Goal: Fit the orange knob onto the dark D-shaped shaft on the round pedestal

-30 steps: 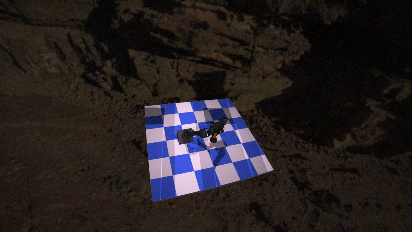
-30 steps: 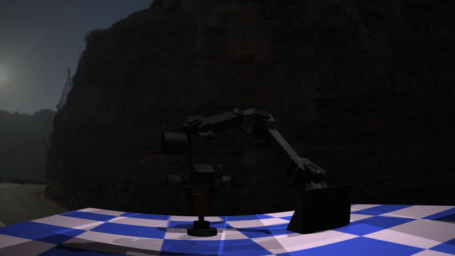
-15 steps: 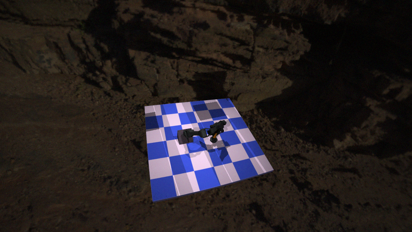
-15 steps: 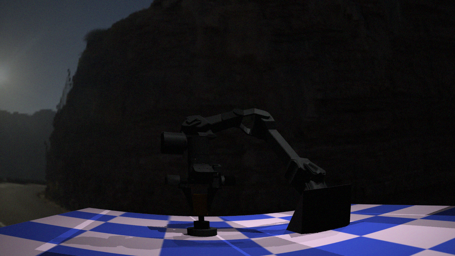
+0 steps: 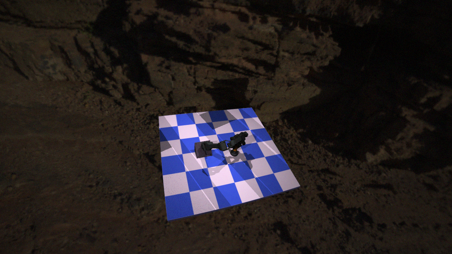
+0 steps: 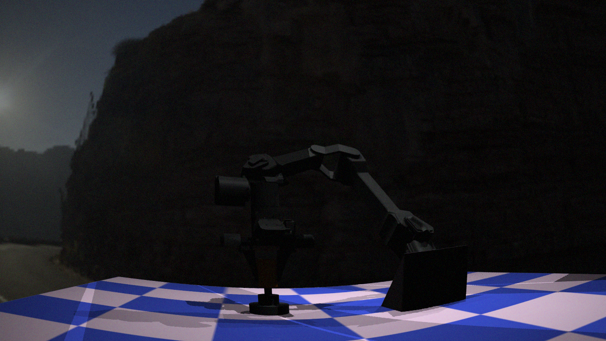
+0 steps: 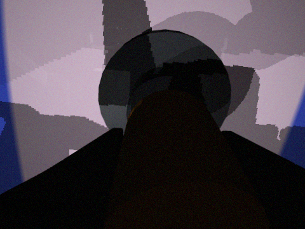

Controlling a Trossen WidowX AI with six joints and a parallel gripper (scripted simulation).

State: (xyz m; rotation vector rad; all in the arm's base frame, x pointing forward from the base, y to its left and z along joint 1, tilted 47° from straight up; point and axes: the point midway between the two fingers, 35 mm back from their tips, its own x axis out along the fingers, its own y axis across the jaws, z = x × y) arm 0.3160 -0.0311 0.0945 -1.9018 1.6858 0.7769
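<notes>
The orange knob (image 5: 235, 149) (image 6: 267, 271) (image 7: 181, 159) is upright and in deep shadow in the exterior view and wrist views. My gripper (image 6: 267, 277) (image 7: 171, 139) is shut on it, one dark finger on each side. The round dark pedestal (image 5: 234, 153) (image 6: 269, 309) (image 7: 111, 89) stands directly below. In the exterior view a short length of dark shaft (image 6: 267, 291) shows between the knob's lower end and the pedestal's raised middle, so the knob is not touching the pedestal. The shaft's top, its flat side and the knob's hole are hidden.
The blue and white checkered table top (image 5: 221, 175) (image 6: 525, 313) lies below, with shadows across it. The arm's dark base block (image 5: 202, 151) (image 6: 434, 277) stands to one side of the pedestal. The arm arches from it over the pedestal. Dark rock lies beyond.
</notes>
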